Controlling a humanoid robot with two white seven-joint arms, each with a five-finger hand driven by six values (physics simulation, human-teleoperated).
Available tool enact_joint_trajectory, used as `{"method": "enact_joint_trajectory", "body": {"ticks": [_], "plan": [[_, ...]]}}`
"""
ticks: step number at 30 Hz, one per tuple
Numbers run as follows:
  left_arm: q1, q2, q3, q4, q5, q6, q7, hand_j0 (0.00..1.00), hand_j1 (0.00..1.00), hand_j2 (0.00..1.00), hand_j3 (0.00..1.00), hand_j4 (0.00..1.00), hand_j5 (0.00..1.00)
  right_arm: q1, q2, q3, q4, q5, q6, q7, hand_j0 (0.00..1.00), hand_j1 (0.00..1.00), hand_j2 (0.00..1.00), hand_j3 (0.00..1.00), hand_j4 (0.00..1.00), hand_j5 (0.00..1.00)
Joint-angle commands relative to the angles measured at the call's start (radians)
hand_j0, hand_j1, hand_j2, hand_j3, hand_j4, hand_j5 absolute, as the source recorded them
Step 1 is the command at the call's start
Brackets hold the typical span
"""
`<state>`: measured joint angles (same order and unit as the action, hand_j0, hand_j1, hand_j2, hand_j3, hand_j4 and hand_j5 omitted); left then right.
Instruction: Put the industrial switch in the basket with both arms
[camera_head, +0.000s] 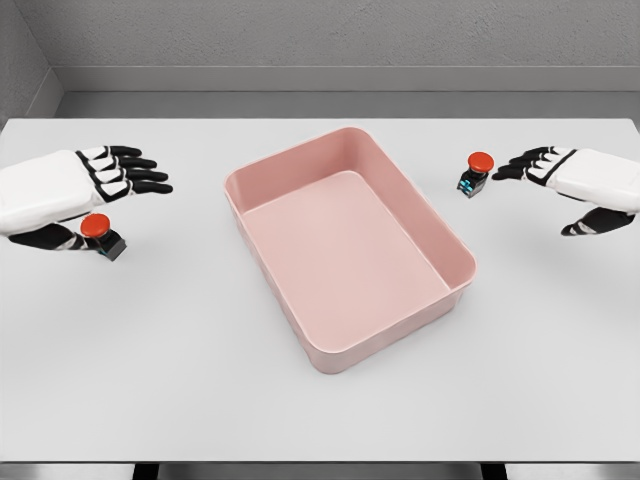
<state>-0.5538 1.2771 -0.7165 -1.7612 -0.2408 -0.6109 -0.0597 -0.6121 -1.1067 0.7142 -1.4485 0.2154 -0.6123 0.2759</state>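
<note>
I see two small red-capped industrial switches on the white tabletop (150, 380): one at nine o'clock (102, 238) of the empty pink plastic basket (452, 290), touching my left hand (70, 195), one at two o'clock (475, 174) just off my right hand (575, 180). Both hands' fingers are spread, gripping nothing. I'd judge each hand should straddle its switch's dark body before clenching.

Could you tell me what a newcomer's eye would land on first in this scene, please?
First the large pink basket, empty and set at an angle in the middle of the white table. Next come two small red-capped industrial switches: the left switch sits just under the open left robot hand, and the right switch stands just in front of the fingertips of the open right robot hand.
</note>
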Motion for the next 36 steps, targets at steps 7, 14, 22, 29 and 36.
{"method": "enact_joint_trajectory", "body": {"ticks": [7, 14, 22, 29, 36], "plan": [[-0.091, 0.051, -0.147, 0.003, 0.001, 0.0, -0.003, 1.0, 1.0, 1.0, 1.0, 1.0, 1.0, -0.083, 0.103, -0.01, 0.062, 0.055, 0.001, 0.005, 1.0, 1.0, 1.0, 1.0, 1.0, 1.0], [-0.189, 0.1, -0.164, 0.0, 0.005, 0.0, -0.29, 1.0, 1.0, 1.0, 1.0, 1.0, 1.0, -0.199, 0.203, 0.068, 0.126, 0.131, 0.001, 0.111, 1.0, 1.0, 1.0, 1.0, 1.0, 1.0], [-0.25, -0.008, -0.169, 0.005, -0.018, 0.086, -0.399, 1.0, 1.0, 1.0, 1.0, 1.0, 1.0, -0.316, 0.349, 0.191, 0.332, 0.194, 0.001, 0.111, 1.0, 1.0, 1.0, 1.0, 1.0, 1.0], [-0.259, -0.099, -0.215, 0.049, -0.169, 0.275, -0.396, 1.0, 1.0, 1.0, 1.0, 1.0, 1.0, -0.333, 0.396, 0.188, 0.464, 0.194, 0.001, 0.111, 1.0, 1.0, 1.0, 1.0, 1.0, 1.0], [-0.264, -0.094, -0.276, 0.057, -0.201, 0.269, -0.396, 1.0, 1.0, 1.0, 1.0, 1.0, 1.0, -0.362, 0.458, 0.183, 0.54, 0.212, 0.001, 0.111, 1.0, 1.0, 1.0, 1.0, 1.0, 1.0]]}}
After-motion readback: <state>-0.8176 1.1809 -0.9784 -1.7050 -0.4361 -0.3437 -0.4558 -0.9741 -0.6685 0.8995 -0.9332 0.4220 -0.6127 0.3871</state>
